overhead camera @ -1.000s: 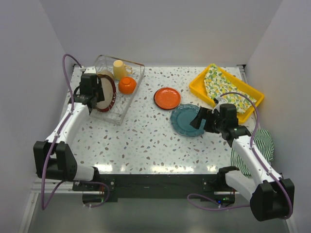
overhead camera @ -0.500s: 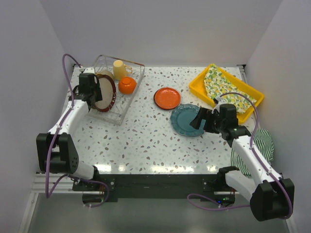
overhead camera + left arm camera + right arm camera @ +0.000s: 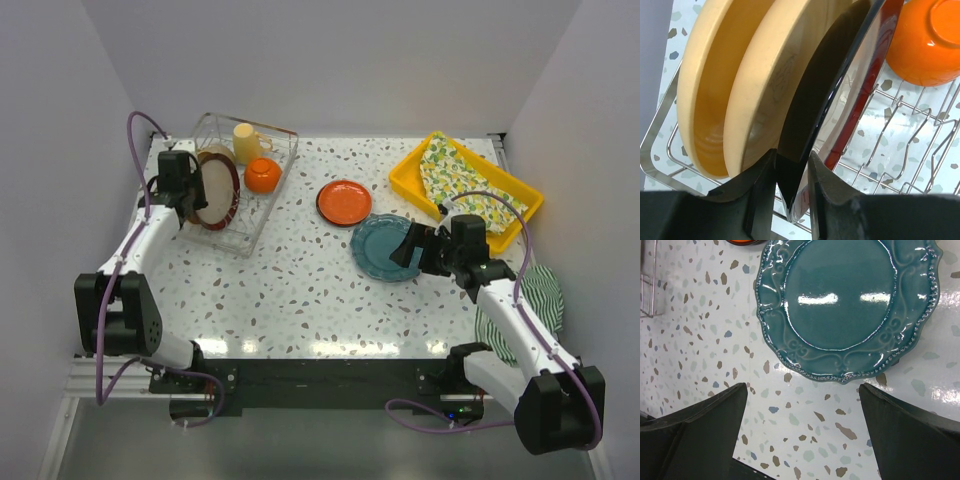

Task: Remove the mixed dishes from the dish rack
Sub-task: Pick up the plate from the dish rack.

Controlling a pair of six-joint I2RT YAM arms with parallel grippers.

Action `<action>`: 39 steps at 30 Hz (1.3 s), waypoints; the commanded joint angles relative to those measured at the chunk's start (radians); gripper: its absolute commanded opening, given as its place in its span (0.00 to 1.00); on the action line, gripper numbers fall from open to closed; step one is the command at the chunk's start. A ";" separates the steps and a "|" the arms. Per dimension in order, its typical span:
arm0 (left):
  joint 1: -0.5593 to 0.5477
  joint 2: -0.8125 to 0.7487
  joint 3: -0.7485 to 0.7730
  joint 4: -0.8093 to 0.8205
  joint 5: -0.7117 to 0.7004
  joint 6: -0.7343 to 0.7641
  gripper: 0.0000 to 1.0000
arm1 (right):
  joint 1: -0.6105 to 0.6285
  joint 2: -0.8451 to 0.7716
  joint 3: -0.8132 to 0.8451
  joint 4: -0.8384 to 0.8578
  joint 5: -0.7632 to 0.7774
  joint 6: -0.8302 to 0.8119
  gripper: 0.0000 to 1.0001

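In the dish rack (image 3: 255,225), the left fingers (image 3: 760,200) pinch the rim of the leaning dark plate (image 3: 830,90) beside two tan plates (image 3: 765,100). Lifting along its lean should avoid scraping them. Right of the rack, the right fingers (image 3: 700,425) gape wide over a teal plate (image 3: 845,310).

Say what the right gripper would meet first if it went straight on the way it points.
Most likely the near rim of the teal plate, flat on the table; the open right gripper might touch bare table just before it, depth being unclear.
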 commanded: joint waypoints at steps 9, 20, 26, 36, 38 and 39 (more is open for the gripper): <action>-0.005 -0.109 0.073 0.052 0.101 0.083 0.13 | 0.003 0.018 0.004 0.040 -0.026 -0.007 0.98; -0.005 -0.158 0.164 0.030 0.128 0.115 0.00 | 0.003 0.014 0.006 0.043 -0.032 -0.004 0.98; -0.005 -0.175 0.210 0.001 0.140 0.115 0.00 | 0.004 0.006 0.003 0.040 -0.035 -0.003 0.98; -0.005 -0.233 0.276 -0.068 0.122 0.135 0.00 | 0.004 0.003 0.017 0.067 -0.101 0.002 0.98; -0.005 -0.243 0.282 -0.074 0.127 0.127 0.00 | 0.006 0.003 0.021 0.078 -0.116 0.008 0.98; -0.005 -0.253 0.291 -0.082 0.130 0.126 0.00 | 0.004 0.005 0.023 0.084 -0.133 0.008 0.98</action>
